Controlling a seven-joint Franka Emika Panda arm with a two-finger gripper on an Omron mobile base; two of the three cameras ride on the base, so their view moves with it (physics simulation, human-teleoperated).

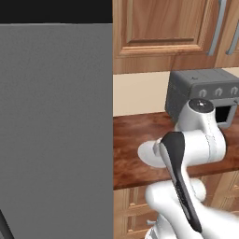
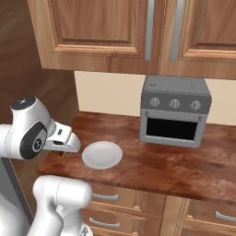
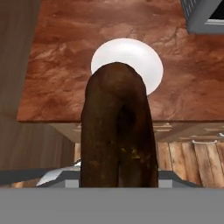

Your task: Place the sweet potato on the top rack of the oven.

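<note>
We've got the sweet potato (image 3: 117,127) pinched in our gripper (image 2: 62,144), above counter's (image 2: 152,168) near left edge, white plate (image 2: 102,154) just right, toaster oven (image 2: 174,110) far right.

Dark brown sweet potato (image 3: 117,127) held aloft, lengthwise.

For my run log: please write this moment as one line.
tool: shut on sweet potato | above counter edge, near plate | top rack: not yet reached

Plate (image 2: 102,154) lies on the table (image 2: 161,166), near its front edge. Toaster oven (image 2: 174,110) stands behind and right of it, against the wall. Cabinets (image 2: 115,32) hang above; drawers (image 2: 106,198) sit below the table.
</note>
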